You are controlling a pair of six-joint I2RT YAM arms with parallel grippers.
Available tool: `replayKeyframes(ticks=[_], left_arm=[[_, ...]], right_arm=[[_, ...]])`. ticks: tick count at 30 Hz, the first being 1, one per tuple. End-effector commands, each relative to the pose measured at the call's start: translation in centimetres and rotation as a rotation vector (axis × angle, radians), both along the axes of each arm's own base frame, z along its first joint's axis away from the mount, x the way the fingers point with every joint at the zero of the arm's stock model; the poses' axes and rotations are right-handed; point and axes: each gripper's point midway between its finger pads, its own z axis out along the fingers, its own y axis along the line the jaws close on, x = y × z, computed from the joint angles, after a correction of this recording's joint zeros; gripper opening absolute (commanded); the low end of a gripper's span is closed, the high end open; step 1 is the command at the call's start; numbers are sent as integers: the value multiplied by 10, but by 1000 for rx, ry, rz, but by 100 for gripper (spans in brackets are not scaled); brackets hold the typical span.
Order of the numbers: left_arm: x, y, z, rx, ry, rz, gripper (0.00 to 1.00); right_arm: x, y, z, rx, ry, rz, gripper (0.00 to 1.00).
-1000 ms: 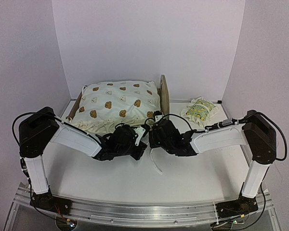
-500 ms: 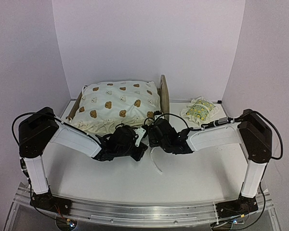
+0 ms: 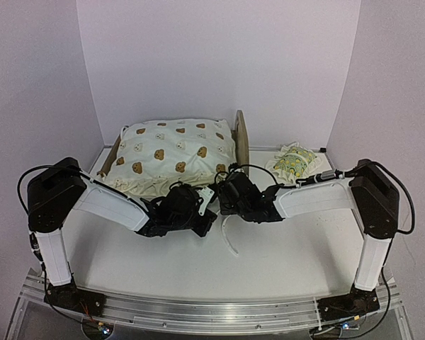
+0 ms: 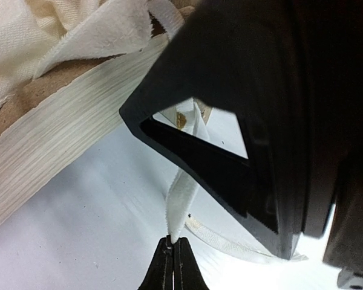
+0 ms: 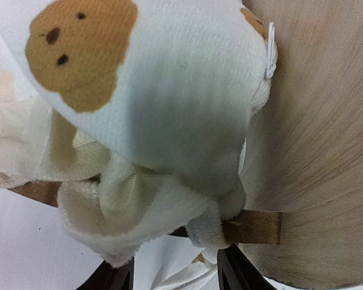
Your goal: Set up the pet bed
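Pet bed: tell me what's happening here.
Both arms work at the near corner of the pet bed, which already carries the bear-print cushion. The left gripper is shut on a white ribbon. The right gripper sits open at the cushion's corner. The lemon pillow lies apart, beside the bed.

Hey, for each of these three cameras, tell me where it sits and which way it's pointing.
Top external: above and behind the bases, looking down on the left arm, right arm and pet bed.
Left wrist: on the left arm, looking along the left gripper pinching a white ribbon.
Right wrist: low, facing the bear-print cushion; right gripper fingers apart.
Shared: top and right wrist both show the cushion and bed.
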Motion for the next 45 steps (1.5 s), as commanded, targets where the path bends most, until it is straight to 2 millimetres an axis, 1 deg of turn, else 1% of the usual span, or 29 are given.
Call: replayKeyframes(ticks=[1,4,8,11,17,23,28,30,34,39,41,45], left_arm=[[-1,-11,29,-50,-34,-34,0],[-1,-12,29,-48,-35,-36,0],[1,-12,26,-36,-37,-33,0],[1,-13,25,-37,-36,-33,0],[-1,-12,29,-49,-32,-38,0],[-3,-11,28,-47,-30,-40,0],[-4,-10,29,-50,-30,-47,0],[-5,-9,28,-49,-30,-49,0],[-5,-9,28,-46,-32,-50,0],[-5,-8,29,-46,-40,-47,0],[-3,-7,31,-45,-47,-42,0],[2,-9,34,-40,-59,-38,0]], right_arm=[[15,-2,-1,61,43,-48,47],[14,-9,-4,60,75,-69,48],[6,-10,8,103,93,-61,50],[7,-17,12,71,87,-77,51],[8,-22,-3,11,98,-94,50],[15,-14,-11,-10,93,-84,49],[21,-10,-21,-23,80,-85,44],[23,-9,-21,-27,71,-85,41],[24,-9,-15,-25,53,-84,29],[22,-14,-7,-22,42,-80,7],[19,-16,-4,-14,42,-75,3],[11,-19,5,10,50,-55,0]])
